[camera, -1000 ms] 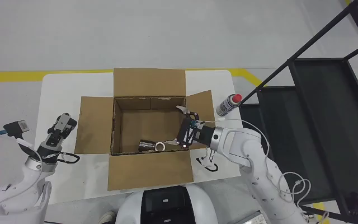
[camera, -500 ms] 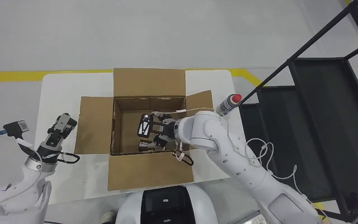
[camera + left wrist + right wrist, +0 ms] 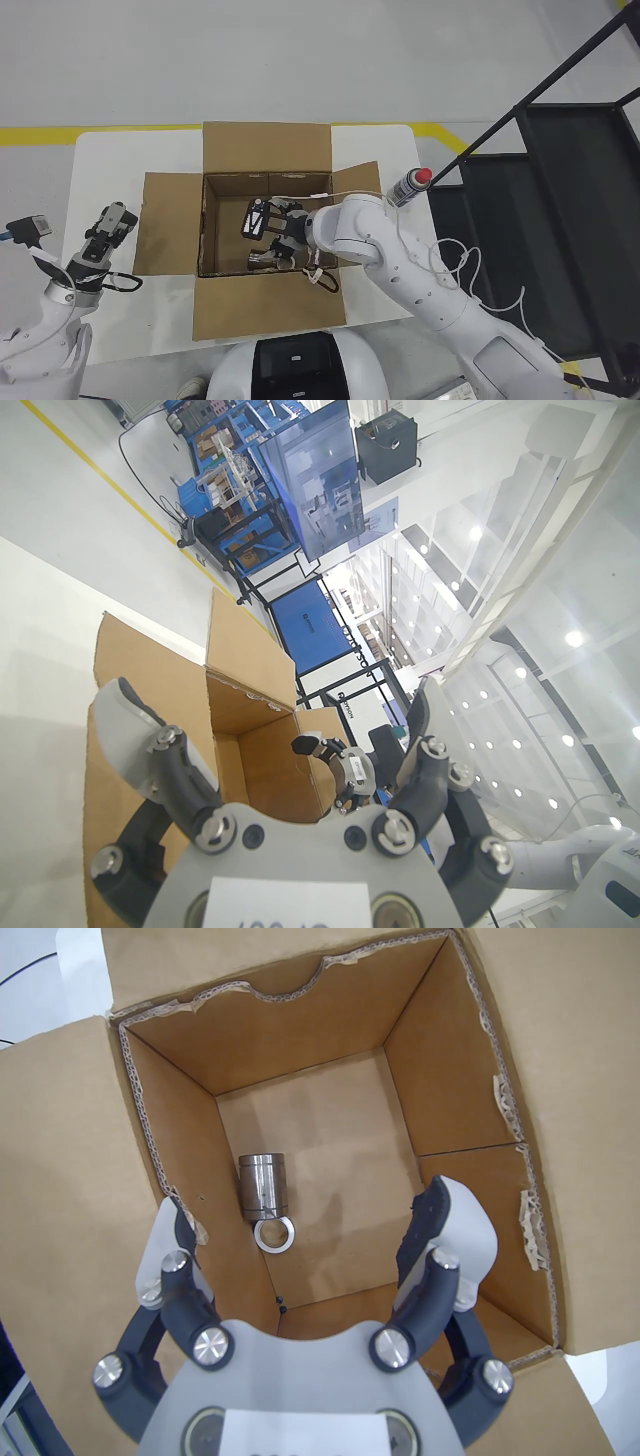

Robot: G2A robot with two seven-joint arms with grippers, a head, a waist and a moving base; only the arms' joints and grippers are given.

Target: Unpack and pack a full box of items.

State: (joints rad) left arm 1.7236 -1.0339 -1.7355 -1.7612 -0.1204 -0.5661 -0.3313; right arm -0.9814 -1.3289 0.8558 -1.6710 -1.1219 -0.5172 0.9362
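A grey floor point(image 3: 300, 50) crossed by a yellow line point(image 3: 100, 132) is seen around a white table point(image 3: 100, 170), with a black rack point(image 3: 570, 200) at the right. An open cardboard box point(image 3: 267, 148) is set on the table, its four flaps spread outward. A red-capped can point(image 3: 408, 186) is seen near the right flap. The right arm is bent over the box, and the right gripper point(image 3: 305, 1198) is held above the interior, pointed down, fingers spread wide with nothing between them. The left gripper point(image 3: 270, 695) is held over the table just left of the left flap, likewise wide and empty. On the box floor, close to the wall nearest the robot, a shiny steel cylinder point(image 3: 262, 1192) lies on its side, a small metal ring point(image 3: 274, 1234) touching one end.
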